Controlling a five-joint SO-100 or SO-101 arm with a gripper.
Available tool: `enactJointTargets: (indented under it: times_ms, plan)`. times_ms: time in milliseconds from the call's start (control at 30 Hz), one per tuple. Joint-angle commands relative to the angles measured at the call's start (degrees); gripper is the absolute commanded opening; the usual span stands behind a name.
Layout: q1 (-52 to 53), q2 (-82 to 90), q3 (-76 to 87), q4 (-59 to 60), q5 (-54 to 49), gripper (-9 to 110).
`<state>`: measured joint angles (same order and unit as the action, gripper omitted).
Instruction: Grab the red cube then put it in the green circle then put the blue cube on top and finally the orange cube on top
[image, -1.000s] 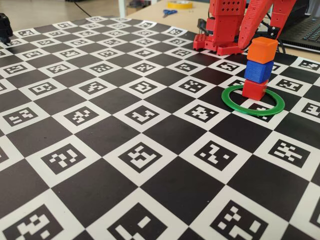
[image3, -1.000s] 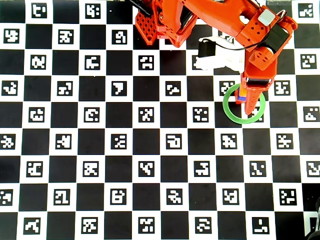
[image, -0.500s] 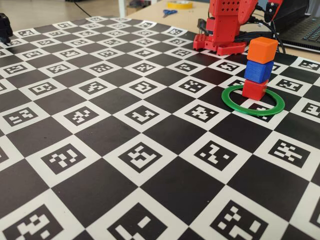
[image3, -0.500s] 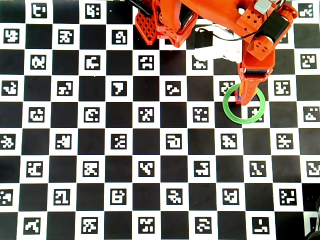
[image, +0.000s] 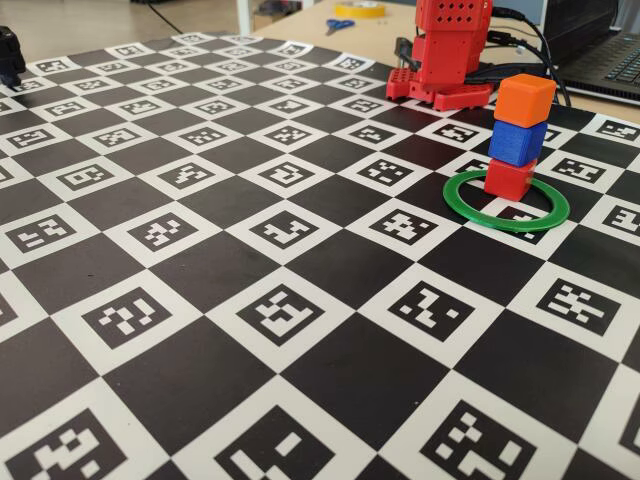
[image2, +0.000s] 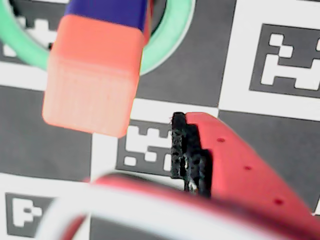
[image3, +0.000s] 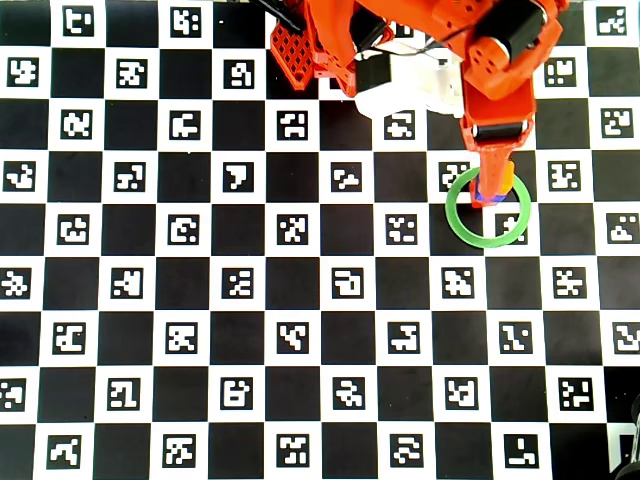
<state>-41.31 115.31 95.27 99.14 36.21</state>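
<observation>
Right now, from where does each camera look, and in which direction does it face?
Fixed view: low at the board's near edge, facing across to the arm's base and the stack in the green circle.
Wrist view: on the arm, looking down at the orange cube; a gripper finger shows.
Overhead view: above, looking straight down; the arm covers the stack.
All three share the green circle.

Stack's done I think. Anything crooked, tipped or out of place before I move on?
Slightly. In the fixed view the orange cube and blue cube sit twisted and offset to the right above the red cube, which sits near the green circle's far rim, not centred. Nothing has toppled.
</observation>
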Motion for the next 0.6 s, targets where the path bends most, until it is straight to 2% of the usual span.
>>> enactJointTargets:
  times_ms: [0, 367, 500, 567]
  plan:
    - [3.52, 6.33, 0.97, 3.87, -7.21, 24]
    - [22.06, 19.86, 15.12, -5.27, -35.33, 7]
    - [25.75, 23.99, 18.98, -8.61, -47.02, -4]
    - [27.25, 25.93, 20.57, -10.46, -51.86, -5]
